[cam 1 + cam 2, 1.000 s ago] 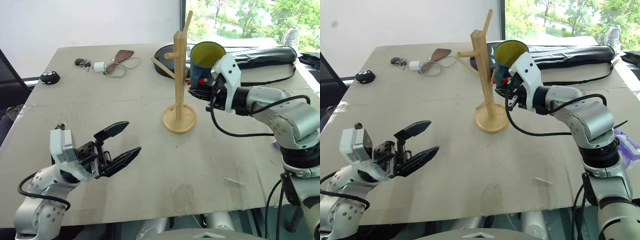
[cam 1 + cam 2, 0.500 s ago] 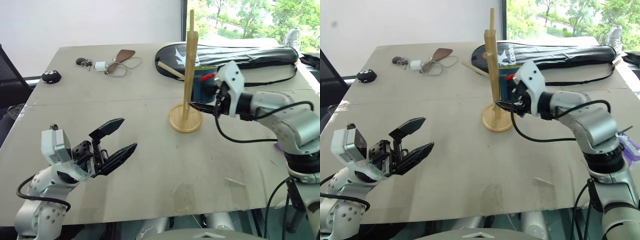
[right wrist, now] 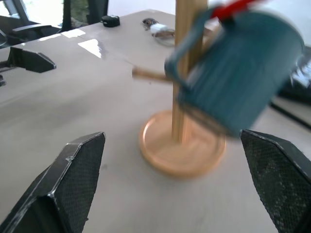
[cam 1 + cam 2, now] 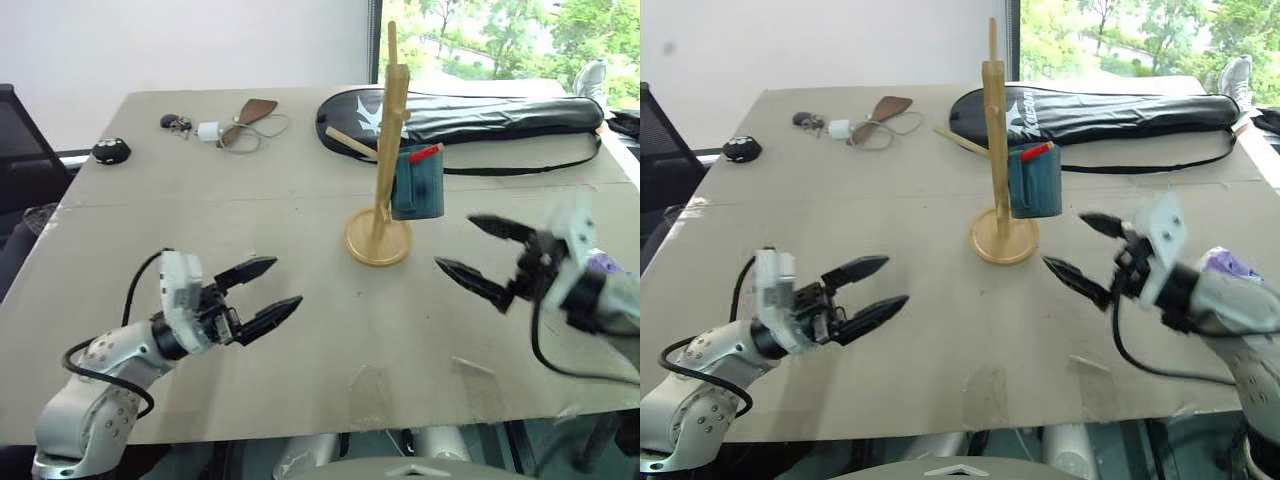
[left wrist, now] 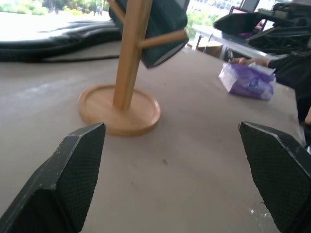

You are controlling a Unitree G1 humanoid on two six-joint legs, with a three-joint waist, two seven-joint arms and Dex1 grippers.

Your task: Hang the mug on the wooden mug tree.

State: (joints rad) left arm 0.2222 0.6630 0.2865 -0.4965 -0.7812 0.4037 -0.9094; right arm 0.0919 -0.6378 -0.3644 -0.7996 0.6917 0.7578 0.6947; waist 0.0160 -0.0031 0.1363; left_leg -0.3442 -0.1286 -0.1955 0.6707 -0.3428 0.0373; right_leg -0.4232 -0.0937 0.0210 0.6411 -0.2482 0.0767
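The dark teal mug (image 4: 418, 185) hangs by its handle on the red-tipped peg of the wooden mug tree (image 4: 388, 150), tilted beside the post. The tree's round base (image 4: 1004, 240) rests mid-table. My right gripper (image 4: 455, 242) is open and empty, a short way to the near right of the tree and apart from the mug. In the right wrist view, the mug (image 3: 243, 73) and post (image 3: 187, 43) lie beyond the spread fingers. My left gripper (image 4: 288, 281) is open and empty over the near left of the table, pointing toward the tree (image 5: 119, 109).
A long black racket bag (image 4: 480, 110) lies across the table's far side behind the tree. Keys, a white charger (image 4: 205, 128) and a brown item lie at the far left, with a small black object (image 4: 111, 150) near the left edge. A purple packet (image 5: 248, 82) sits at the right.
My right gripper opened, let go of the mug and pulled back toward the near right. The mug now hangs on the peg. My left gripper sank a little.
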